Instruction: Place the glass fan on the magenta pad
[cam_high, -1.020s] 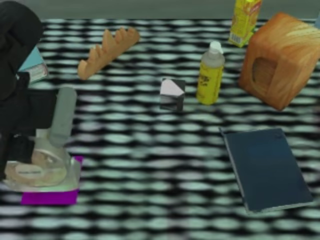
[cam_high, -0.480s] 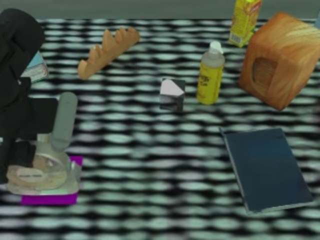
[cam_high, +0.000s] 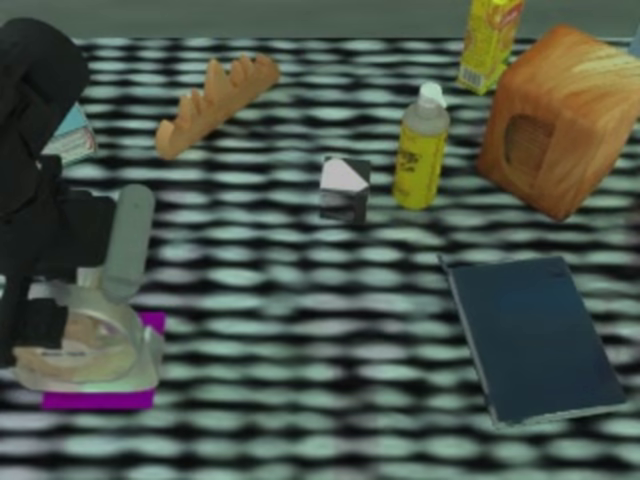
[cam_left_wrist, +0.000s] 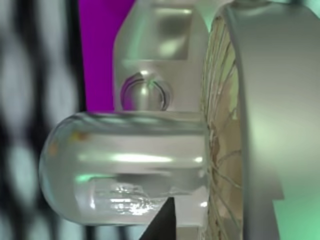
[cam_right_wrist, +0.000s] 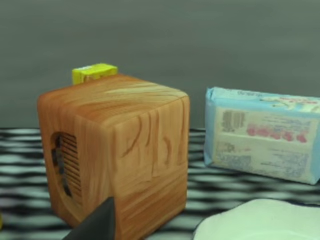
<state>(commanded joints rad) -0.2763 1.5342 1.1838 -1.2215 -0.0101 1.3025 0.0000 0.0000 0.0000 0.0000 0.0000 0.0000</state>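
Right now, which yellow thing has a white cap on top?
The yellow bottle in the middle of the table, beside the small grey-and-white cube. The yellow carton at the far edge is boxy, with no cap.

The glass fan (cam_high: 85, 340) at the lower left looks glossy and translucent, silvery-green, with bright highlights on its smooth hub (cam_left_wrist: 125, 167). The magenta pad (cam_high: 100, 398) beneath it is flat and matt. The box (cam_high: 560, 120) at upper right shows grained wood. The surface (cam_high: 300, 330) looks like woven, wavy-patterned cloth.
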